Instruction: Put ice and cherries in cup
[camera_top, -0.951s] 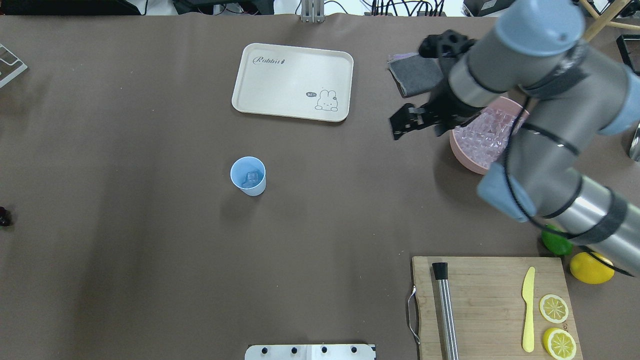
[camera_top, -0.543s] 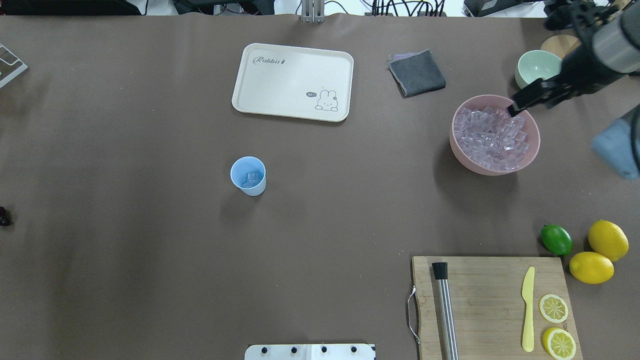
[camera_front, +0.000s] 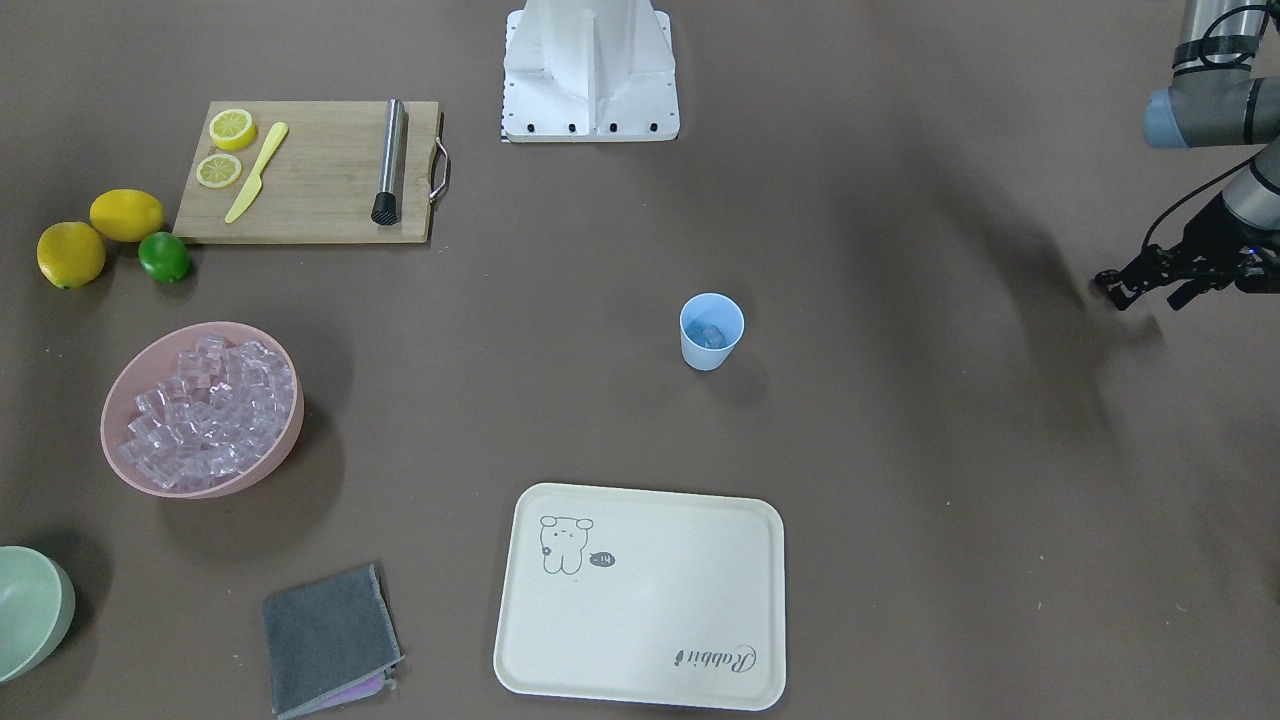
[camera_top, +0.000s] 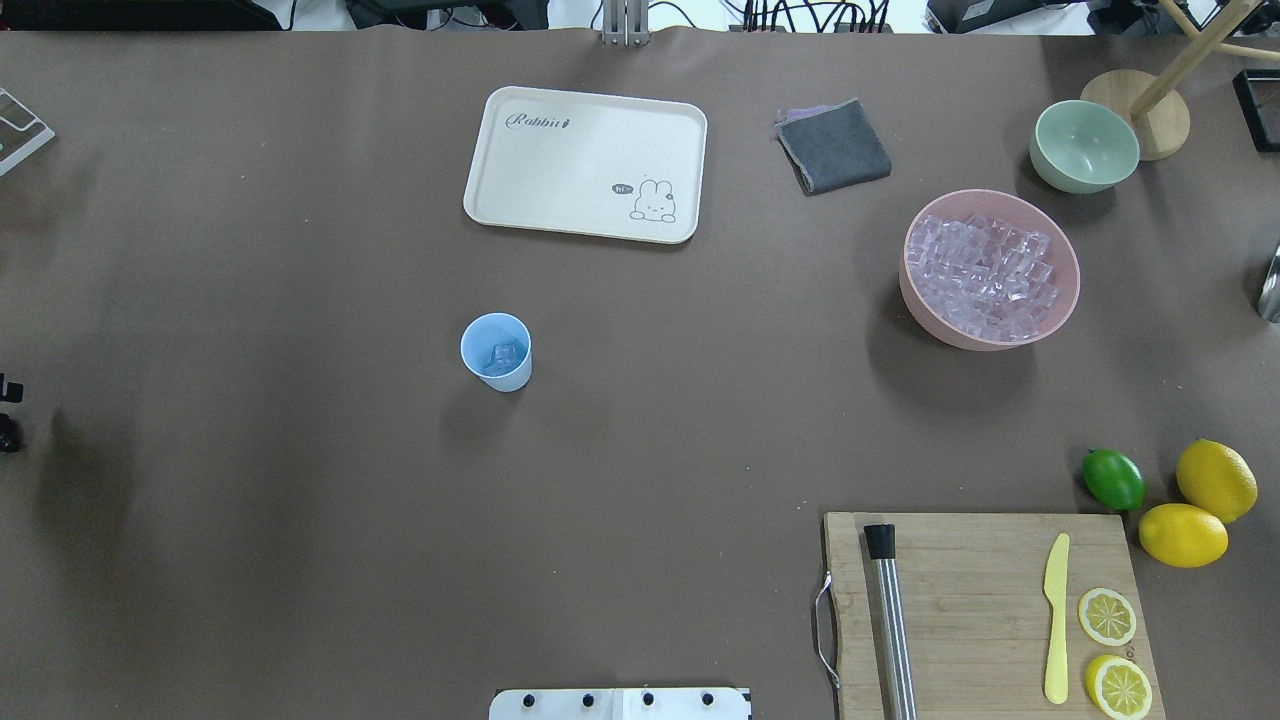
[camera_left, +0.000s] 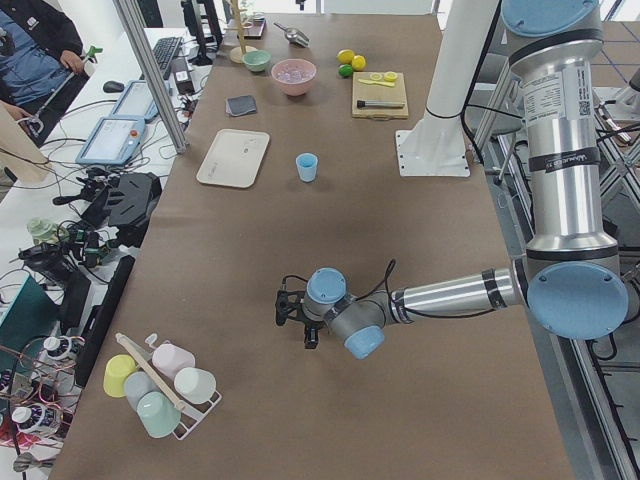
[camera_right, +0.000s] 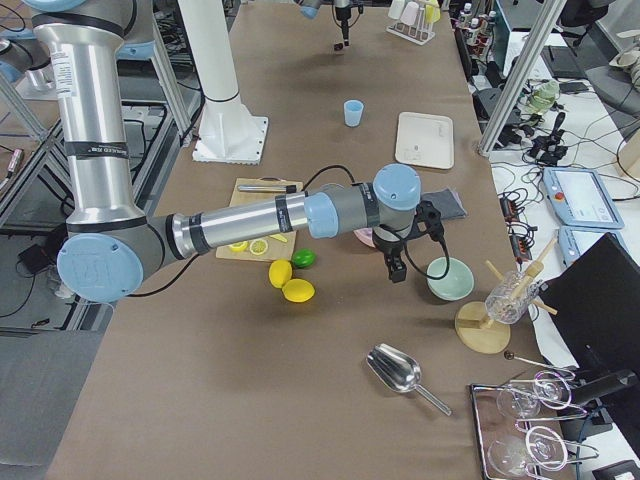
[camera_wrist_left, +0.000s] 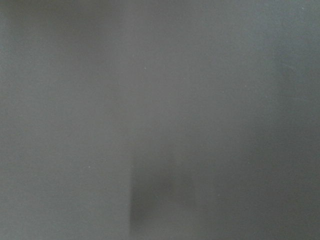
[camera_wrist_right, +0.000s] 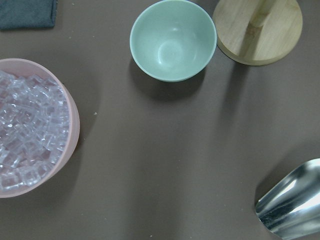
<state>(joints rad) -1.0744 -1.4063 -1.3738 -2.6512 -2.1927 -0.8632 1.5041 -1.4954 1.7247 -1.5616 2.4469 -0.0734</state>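
The light-blue cup (camera_top: 496, 352) stands upright mid-table with a clear ice cube (camera_top: 501, 356) in it; it also shows in the front view (camera_front: 712, 332). More ice (camera_top: 985, 272) fills the pink bowl (camera_top: 912, 292) at the right. The dark cherries (camera_top: 8, 437) lie at the table's left edge. My left gripper (camera_front: 1115, 289) hovers by them, its jaws apart and empty. My right gripper (camera_right: 396, 262) shows only in the exterior right view, between the pink bowl and the pale green bowl (camera_right: 446, 279); it is open.
A cream tray (camera_top: 585, 165) and a grey cloth (camera_top: 833, 146) lie at the back. A cutting board (camera_top: 985, 610) holds a muddler, a yellow knife and lemon slices. A lime (camera_top: 1113, 479), two lemons and a metal scoop (camera_wrist_right: 292, 205) lie at the right.
My right arm has swung from over the pink bowl to the right and out of the overhead view. My left gripper's tip has come in at the left edge, next to the cherries.
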